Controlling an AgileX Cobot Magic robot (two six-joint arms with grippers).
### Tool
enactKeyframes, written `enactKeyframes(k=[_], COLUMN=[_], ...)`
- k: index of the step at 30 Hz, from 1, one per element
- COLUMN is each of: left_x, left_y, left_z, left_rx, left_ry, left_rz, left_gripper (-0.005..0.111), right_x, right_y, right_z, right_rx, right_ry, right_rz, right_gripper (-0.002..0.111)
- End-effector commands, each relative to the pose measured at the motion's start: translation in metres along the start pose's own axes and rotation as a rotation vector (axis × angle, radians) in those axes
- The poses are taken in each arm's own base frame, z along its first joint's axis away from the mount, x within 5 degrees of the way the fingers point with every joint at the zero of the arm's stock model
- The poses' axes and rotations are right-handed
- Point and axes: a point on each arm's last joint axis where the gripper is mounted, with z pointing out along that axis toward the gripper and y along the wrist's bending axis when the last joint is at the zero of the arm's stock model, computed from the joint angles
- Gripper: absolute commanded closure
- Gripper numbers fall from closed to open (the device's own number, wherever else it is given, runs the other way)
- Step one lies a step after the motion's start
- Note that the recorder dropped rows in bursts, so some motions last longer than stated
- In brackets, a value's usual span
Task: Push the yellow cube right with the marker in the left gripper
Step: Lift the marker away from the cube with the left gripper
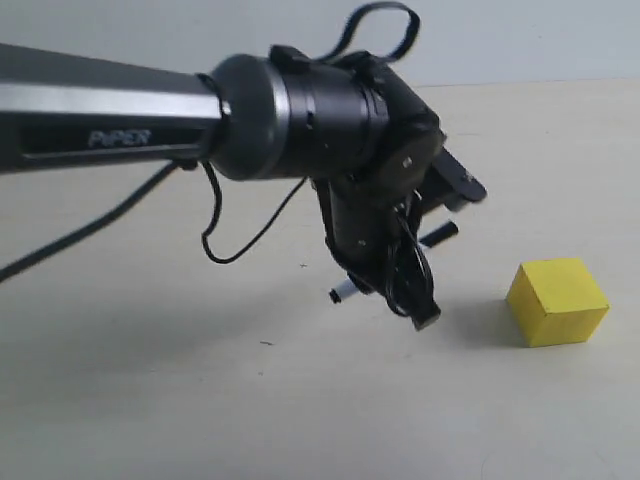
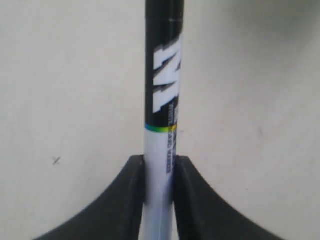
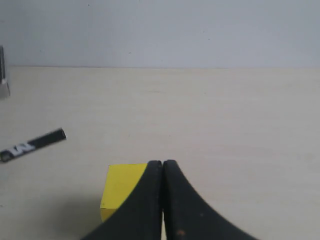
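The pincer (image 3: 162, 164) is seen with its fingers pressed together, nothing held. A cube (image 3: 121, 189) on the surface (image 3: 235, 115) is partly hidden behind it. A marker (image 3: 33, 144) is seen apart from the cube.

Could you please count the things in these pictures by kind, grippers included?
marker: 1
yellow cube: 1
grippers: 2 (left gripper, closed on the marker; right gripper, closed on nothing)
Total: 4
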Motion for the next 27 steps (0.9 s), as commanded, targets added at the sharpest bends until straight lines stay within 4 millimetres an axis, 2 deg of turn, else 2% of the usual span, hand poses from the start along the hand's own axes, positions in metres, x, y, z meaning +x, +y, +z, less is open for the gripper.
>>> enactKeyframes(k=[1, 3, 5, 13, 17, 27], left_x=[0.012, 0.020, 0.026, 0.047, 0.053, 0.053], left_y=[0.040, 0.053, 0.057, 0.052, 0.045, 0.032], left_z=[-0.023, -0.030, -0.035, -0.049, -0.046, -0.037], left_rx=[-0.021, -0.021, 0.000, 0.079, 0.097, 0.105], left_ry=[-0.033, -0.043, -0.052, -0.086, -0.082, -0.056], left_rz=[-0.321, -0.405, -0.477, -0.780, -0.979, -1.053], left_gripper=[0.107, 0.107, 0.107, 0.107, 0.107, 0.107], right_x=[0.000, 0.000, 0.000, 0.000, 0.000, 0.000], right_y=[0.000, 0.000, 0.000, 0.000, 0.000, 0.000], right_z=[0.000, 0.000, 0.000, 0.000, 0.000, 0.000], right_rx=[0.008, 0.008, 0.008, 0.008, 0.008, 0.007], right_ry=[-0.014, -0.014, -0.014, -0.014, -0.014, -0.012], right_rz=[0.003, 0.003, 0.003, 0.003, 0.003, 0.003], right_gripper=[0.108, 0.108, 0.108, 0.108, 0.108, 0.108])
